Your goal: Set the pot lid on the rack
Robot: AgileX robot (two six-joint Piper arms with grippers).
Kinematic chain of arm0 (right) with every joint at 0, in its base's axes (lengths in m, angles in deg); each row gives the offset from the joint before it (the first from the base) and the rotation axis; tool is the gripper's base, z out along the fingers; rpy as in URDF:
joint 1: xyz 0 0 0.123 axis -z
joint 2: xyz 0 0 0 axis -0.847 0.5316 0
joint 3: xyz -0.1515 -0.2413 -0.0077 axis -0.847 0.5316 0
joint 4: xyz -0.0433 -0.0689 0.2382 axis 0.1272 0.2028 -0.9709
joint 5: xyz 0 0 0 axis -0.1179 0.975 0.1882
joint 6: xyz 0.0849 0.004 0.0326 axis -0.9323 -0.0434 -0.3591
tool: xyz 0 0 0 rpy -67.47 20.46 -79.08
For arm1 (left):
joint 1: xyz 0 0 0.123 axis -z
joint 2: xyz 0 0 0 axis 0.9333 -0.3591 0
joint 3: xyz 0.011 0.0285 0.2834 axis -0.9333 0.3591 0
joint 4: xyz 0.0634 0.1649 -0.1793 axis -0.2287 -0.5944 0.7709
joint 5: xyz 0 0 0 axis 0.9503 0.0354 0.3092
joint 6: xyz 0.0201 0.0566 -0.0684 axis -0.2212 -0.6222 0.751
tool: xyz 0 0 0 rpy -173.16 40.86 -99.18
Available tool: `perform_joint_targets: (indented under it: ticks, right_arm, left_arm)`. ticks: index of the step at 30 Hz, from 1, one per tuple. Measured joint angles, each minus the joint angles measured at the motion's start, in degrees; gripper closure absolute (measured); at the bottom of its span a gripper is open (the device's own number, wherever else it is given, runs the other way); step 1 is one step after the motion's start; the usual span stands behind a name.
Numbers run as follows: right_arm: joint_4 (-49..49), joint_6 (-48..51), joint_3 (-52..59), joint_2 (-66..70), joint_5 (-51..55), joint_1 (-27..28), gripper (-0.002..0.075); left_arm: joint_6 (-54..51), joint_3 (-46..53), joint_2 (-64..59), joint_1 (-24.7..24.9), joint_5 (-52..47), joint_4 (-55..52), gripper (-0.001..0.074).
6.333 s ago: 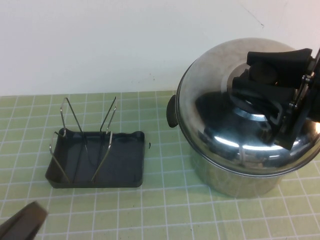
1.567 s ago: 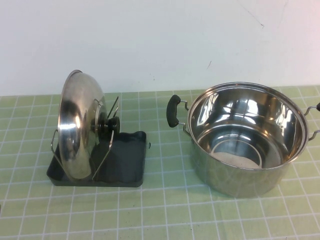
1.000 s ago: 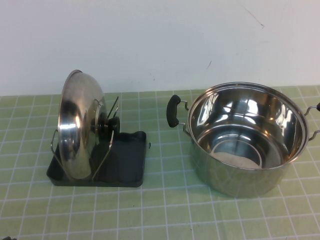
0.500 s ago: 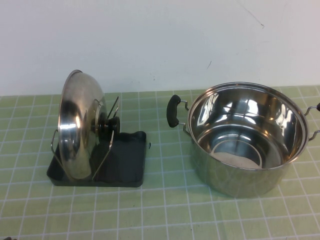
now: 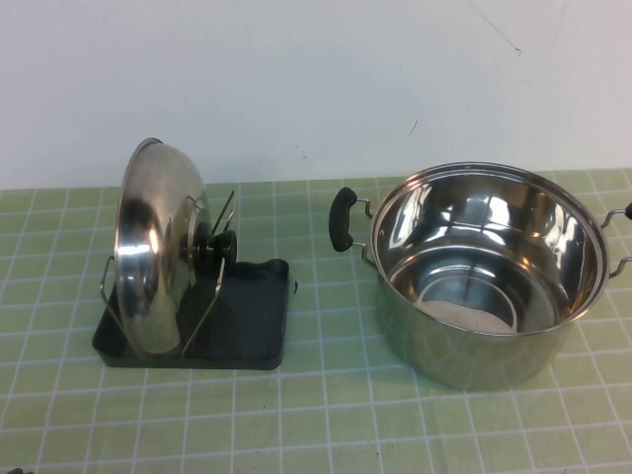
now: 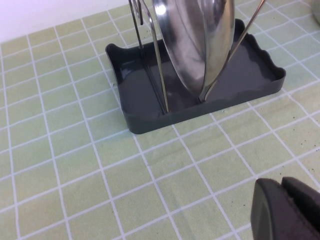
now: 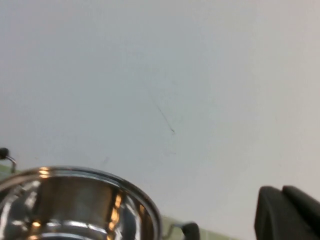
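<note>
The open steel pot (image 5: 489,272) stands on the right of the green grid mat (image 5: 326,415), its black handle (image 5: 342,219) facing the rack. My pot lid (image 5: 150,247), domed and shiny, stands on edge in the dark grey rack (image 5: 247,331) on the left, held between wire prongs (image 6: 155,60), its black knob (image 5: 219,247) pointing right. My left gripper (image 6: 290,210) hangs near the rack, holding nothing, its fingers pressed together. My right gripper (image 7: 287,212) is beyond the pot; it is shut, holding nothing.
</note>
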Motion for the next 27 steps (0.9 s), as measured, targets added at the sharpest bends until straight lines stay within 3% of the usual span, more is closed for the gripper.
perform_joint_targets:
  ticks: [4,6,8,11,18,23,27]
  right_arm:
    - [-39.5,38.0,0.0,-2.5,12.2,0.0,0.0727]
    - [-56.5,51.3,0.0,-5.3,19.5,0.0,0.0727]
    - [-65.1,58.7,0.0,-8.6,26.1,0.8,0.0727]
    - [-67.0,63.1,0.2,-14.4,28.8,4.7,0.0727]
    - [-66.0,62.3,3.3,-19.3,27.4,18.8,0.0727]
    - [-66.4,62.0,6.0,-19.3,23.7,20.6,0.0727]
    - [-74.0,65.3,10.6,-19.3,20.1,19.5,0.0727]
  left_arm:
    - [-0.1,0.0,0.1,0.0,0.0,0.2,0.0736]
    - [-0.2,0.0,0.1,0.0,0.0,0.2,0.0736]
    - [-0.2,0.0,0.1,0.0,0.0,0.2,0.0736]
    - [-0.2,0.0,0.1,0.0,0.0,0.2,0.0736]
    - [-0.2,0.0,0.1,0.0,0.0,0.4,0.0736]
    - [-0.2,0.0,0.1,0.0,0.0,0.4,0.0736]
    - [-0.2,0.0,0.1,0.0,0.0,0.4,0.0736]
